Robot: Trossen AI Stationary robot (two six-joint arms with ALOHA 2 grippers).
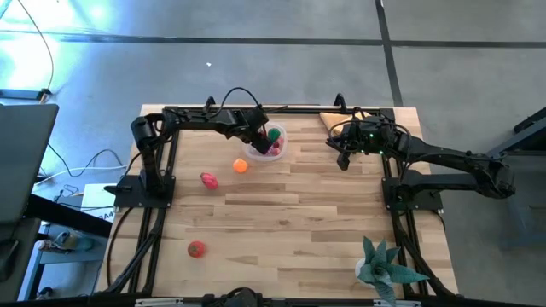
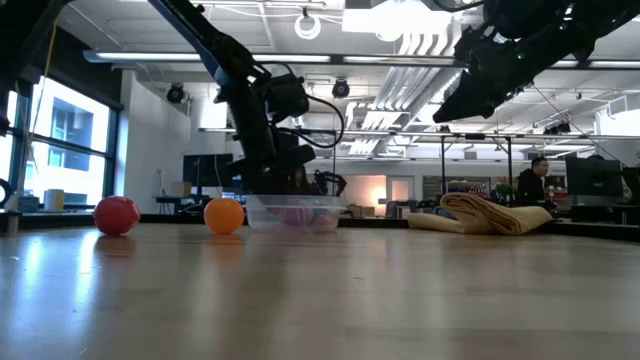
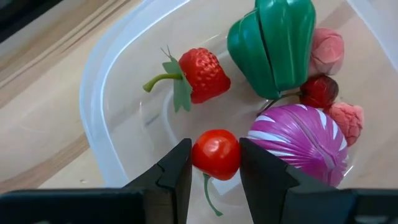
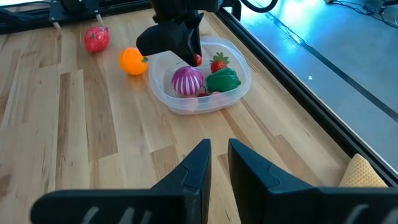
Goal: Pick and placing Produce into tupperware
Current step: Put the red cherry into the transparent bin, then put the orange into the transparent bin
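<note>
The clear tupperware (image 1: pixel 275 147) sits near the table's far edge; its rim (image 3: pixel 99 74) fills the left wrist view. Inside lie a strawberry (image 3: pixel 200 73), a green pepper (image 3: pixel 273 43), a purple striped cabbage (image 3: pixel 301 146), pink pieces and a dark red cherry. My left gripper (image 3: pixel 214 168) hangs over the container, shut on a small red tomato (image 3: pixel 216 154). An orange fruit (image 1: pixel 241 166), a pink-red piece (image 1: pixel 208 180) and a red piece (image 1: pixel 196 249) rest on the wood. My right gripper (image 4: pixel 217 163) hovers right of the container, its fingers nearly together, holding nothing. My left gripper pinches the small red tomato by its round body (image 3: pixel 200 155) between its two fingers (image 3: pixel 177 171), coming from above and pointing down into the tupperware. The tomato is clear of the container floor, its green stem (image 3: pixel 210 198) hanging below.
A folded tan cloth (image 1: pixel 331 118) lies at the far right corner. A teal spiky plant (image 1: pixel 384 266) stands at the near right. Black frame rails (image 1: pixel 153 179) line both sides of the table. Bare wood spans the middle and near part.
</note>
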